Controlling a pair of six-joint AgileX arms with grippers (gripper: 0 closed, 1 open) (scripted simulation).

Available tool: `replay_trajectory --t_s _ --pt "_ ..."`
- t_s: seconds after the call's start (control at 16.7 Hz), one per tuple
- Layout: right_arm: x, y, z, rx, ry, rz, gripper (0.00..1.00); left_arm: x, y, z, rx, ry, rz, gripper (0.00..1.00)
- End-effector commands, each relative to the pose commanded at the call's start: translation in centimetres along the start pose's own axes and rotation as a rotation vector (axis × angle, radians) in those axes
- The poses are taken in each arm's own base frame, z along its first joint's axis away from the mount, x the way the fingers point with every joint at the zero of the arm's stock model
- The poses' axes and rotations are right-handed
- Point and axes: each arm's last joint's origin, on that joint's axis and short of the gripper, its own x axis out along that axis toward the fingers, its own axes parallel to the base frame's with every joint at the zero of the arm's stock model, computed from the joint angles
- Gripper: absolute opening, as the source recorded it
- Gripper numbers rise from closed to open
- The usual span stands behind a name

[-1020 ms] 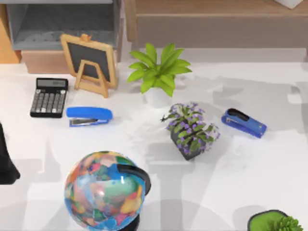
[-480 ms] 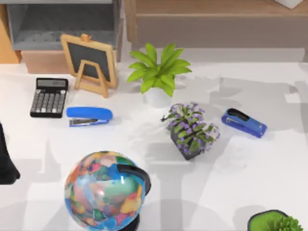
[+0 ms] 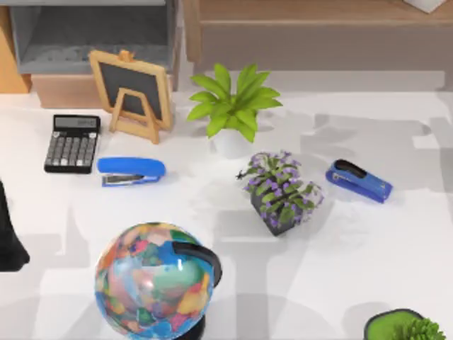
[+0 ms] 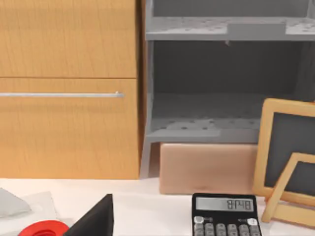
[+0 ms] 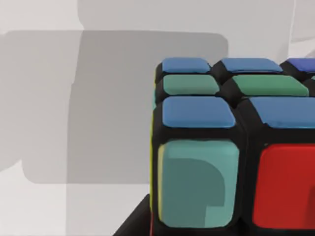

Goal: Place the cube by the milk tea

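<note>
1. Top view. The white table (image 3: 368, 248) carries a calculator (image 3: 71, 144), a blue stapler (image 3: 131, 171) beside it, a small chalkboard easel (image 3: 132, 92), a green potted plant (image 3: 232, 106), a purple-flowered plant (image 3: 281, 190), a second blue stapler (image 3: 359, 181) and a multicoloured globe (image 3: 157, 278). A dark part of the left arm (image 3: 8, 237) sits at the table's left edge. No milk tea can be picked out among these objects, so the drop-off spot is unconfirmed; a placement made on a guess could end beside the wrong thing.

2. Left wrist view. The camera faces a wooden cabinet (image 4: 69, 88), a grey shelf unit (image 4: 226, 83), the calculator (image 4: 225, 214) and the easel (image 4: 288, 157). A dark tip of the left end effector (image 4: 96, 220) shows at the lower edge, next to a red ring-shaped item (image 4: 44, 229); whether its fingers stand wide or narrow cannot be told. This arm appears idle.

3. Right wrist view. A Rubik's cube (image 5: 231, 147) sits very close to the lens, blue and green tiles on top, teal and red on the near face, above a dark part of the right end effector (image 5: 135, 221). It appears to be carried, but finger contact is out of sight, so the grip cannot be told. Risk: an off-centre hold could let the cube twist or slip in transit, and the crowded plants and stapler could be clipped on descent.
</note>
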Motion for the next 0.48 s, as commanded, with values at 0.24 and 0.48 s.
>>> replay_trajectory --t_s 0.24,0.48 --pt "1.1 -0.5 -0.1 0.009 0.018 0.002 0.0 0.0 0.0 0.0 0.0 0.0 0.0 1.0" --pt "2.4 -0.8 -0.2 0.017 0.051 0.008 0.0 0.0 0.0 0.0 0.0 0.0 0.0 1.0"
